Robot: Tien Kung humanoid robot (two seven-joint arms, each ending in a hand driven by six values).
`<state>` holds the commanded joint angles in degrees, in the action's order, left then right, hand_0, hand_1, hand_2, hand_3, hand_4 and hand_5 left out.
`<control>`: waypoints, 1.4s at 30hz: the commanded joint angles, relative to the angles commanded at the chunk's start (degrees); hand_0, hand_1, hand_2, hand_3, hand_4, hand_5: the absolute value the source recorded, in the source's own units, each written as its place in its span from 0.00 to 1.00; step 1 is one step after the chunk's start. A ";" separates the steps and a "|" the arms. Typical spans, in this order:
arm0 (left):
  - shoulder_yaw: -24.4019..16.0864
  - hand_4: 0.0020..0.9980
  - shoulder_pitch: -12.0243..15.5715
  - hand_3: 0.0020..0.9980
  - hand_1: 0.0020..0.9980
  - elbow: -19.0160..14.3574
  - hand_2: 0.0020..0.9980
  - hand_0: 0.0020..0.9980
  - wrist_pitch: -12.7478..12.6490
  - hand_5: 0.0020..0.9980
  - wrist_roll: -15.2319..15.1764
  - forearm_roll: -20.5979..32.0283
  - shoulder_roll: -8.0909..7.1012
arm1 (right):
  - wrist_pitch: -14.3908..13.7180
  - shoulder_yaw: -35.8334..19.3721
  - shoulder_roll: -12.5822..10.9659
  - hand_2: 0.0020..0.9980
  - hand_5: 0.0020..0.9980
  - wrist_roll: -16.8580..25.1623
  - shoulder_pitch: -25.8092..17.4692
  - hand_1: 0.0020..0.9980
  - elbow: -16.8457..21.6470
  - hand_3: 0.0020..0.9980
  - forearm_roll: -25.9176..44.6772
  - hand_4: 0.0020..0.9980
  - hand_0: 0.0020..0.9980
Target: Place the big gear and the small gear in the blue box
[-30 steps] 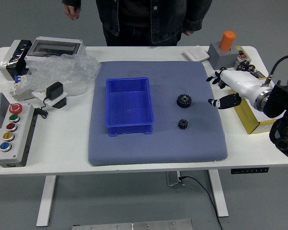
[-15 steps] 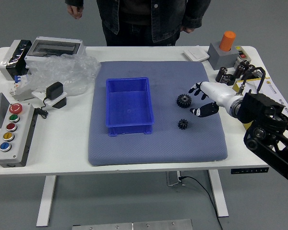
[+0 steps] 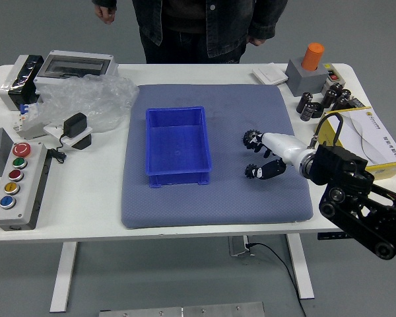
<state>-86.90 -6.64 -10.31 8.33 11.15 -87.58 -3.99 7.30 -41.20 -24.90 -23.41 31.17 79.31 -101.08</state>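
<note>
Ok so the big gear [image 3: 251, 139] and small gear [image 3: 251, 171] sat on the mat [image 3: 185, 208] right of the blue box [image 3: 177, 142], bare bottom showing, while the right hand [image 3: 286, 149] had its fingers open by both, the yellow box's [image 3: 387, 171] print was too tiny to read, and a person's hands [image 3: 105, 14] hung beyond the table [image 3: 86, 205].

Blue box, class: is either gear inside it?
No, the big gear and the small gear both lie to the right of the blue box.
</note>
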 joint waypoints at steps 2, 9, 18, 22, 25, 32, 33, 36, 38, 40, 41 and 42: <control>-0.02 0.43 -0.03 0.70 0.68 0.00 0.70 0.73 0.01 0.02 0.00 -0.05 0.02 | -0.28 0.25 0.17 0.72 0.25 0.25 -0.01 0.62 -0.52 0.77 0.19 0.75 0.65; 0.11 0.43 0.02 0.70 0.68 0.00 0.70 0.73 -0.02 0.02 0.03 0.03 0.08 | -1.76 1.30 0.87 0.72 0.26 1.59 -0.13 0.61 -2.41 0.77 0.53 0.75 0.65; 0.12 0.43 0.07 0.70 0.68 0.00 0.70 0.73 0.01 0.02 0.05 -0.11 0.20 | -4.22 2.55 1.26 0.69 0.27 3.73 -0.20 0.59 -4.22 0.73 -0.31 0.76 0.63; 0.08 0.43 0.06 0.70 0.68 0.00 0.70 0.73 0.04 0.02 0.03 -0.20 0.22 | -4.84 3.00 1.19 0.67 0.28 4.27 -0.19 0.57 -4.59 0.70 -1.25 0.75 0.63; 0.10 0.43 0.07 0.70 0.68 0.00 0.70 0.73 0.04 0.02 0.04 -0.24 0.23 | -5.02 3.25 1.10 0.67 0.28 4.41 -0.22 0.57 -4.85 0.70 -1.91 0.75 0.63; 0.14 0.43 0.08 0.70 0.68 0.00 0.70 0.73 0.05 0.02 0.04 -0.29 0.27 | -5.30 3.67 1.11 0.67 0.28 4.63 -0.57 0.58 -5.34 0.69 -3.36 0.75 0.63; 0.15 0.43 0.08 0.70 0.68 0.00 0.70 0.73 0.05 0.02 0.04 -0.29 0.28 | -5.37 3.72 1.11 0.67 0.28 4.66 -0.62 0.58 -5.40 0.69 -3.55 0.75 0.63; 0.16 0.43 0.08 0.70 0.68 0.00 0.70 0.73 0.05 0.02 0.04 -0.29 0.30 | -5.85 3.86 1.19 0.67 0.29 4.80 -0.79 0.58 -5.53 0.68 -4.53 0.75 0.63; 0.16 0.43 0.09 0.70 0.68 0.00 0.70 0.73 0.05 0.02 0.03 -0.30 0.31 | -6.44 3.96 1.26 0.67 0.29 5.01 -0.88 0.58 -5.54 0.68 -5.23 0.75 0.63; 0.17 0.43 0.08 0.70 0.68 0.00 0.70 0.73 0.05 0.02 0.03 -0.31 0.31 | -7.02 4.06 1.33 0.62 0.30 5.22 -0.93 0.54 -5.56 0.61 -5.90 0.74 0.65; 0.17 0.43 0.08 0.70 0.68 0.00 0.70 0.73 0.05 0.02 0.03 -0.32 0.32 | -7.31 4.10 1.36 0.62 0.30 5.33 -0.97 0.54 -5.61 0.61 -6.23 0.74 0.65; 0.17 0.43 0.08 0.70 0.68 0.00 0.70 0.73 0.05 0.02 0.03 -0.33 0.33 | -7.54 4.14 1.39 0.62 0.30 5.43 -1.01 0.54 -5.66 0.61 -6.46 0.74 0.65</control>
<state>-86.74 -6.56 -10.31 8.39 11.18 -87.91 -3.65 -0.24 -37.06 -23.51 -17.98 30.16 73.66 -107.54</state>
